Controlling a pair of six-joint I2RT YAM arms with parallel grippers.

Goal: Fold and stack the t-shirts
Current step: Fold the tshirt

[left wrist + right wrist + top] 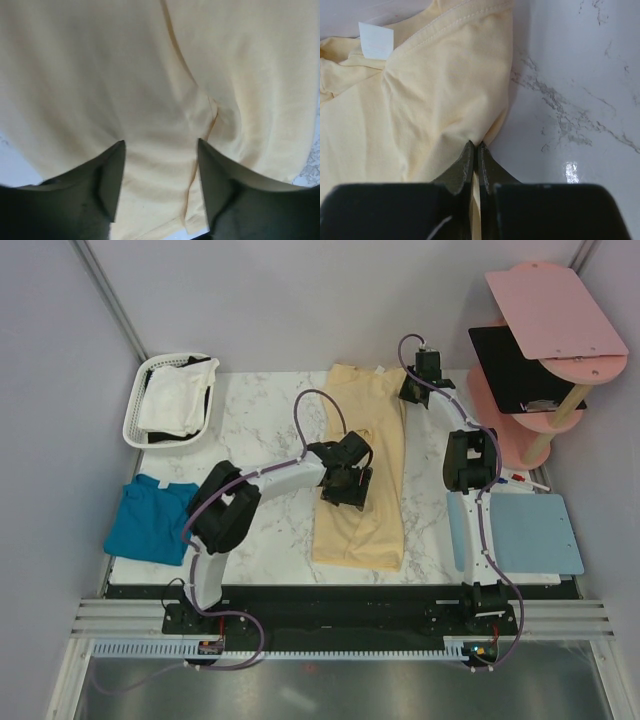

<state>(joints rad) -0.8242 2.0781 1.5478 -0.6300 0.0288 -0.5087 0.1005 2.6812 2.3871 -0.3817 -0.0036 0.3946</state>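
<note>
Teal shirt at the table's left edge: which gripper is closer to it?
Left. The left gripper hovers open over the middle of the yellow shirt, to the right of the teal shirt. The right gripper pinches the yellow shirt's far right edge, farther off.

One yellow t-shirt (385, 510), one teal t-shirt (150, 525), seemingly one white t-shirt (175, 400), one basket (135, 420), one blue mat (535, 530).

Bare table (258, 425) separates basket (131, 420) (far left) from yellow t-shirt (365, 530).
</note>
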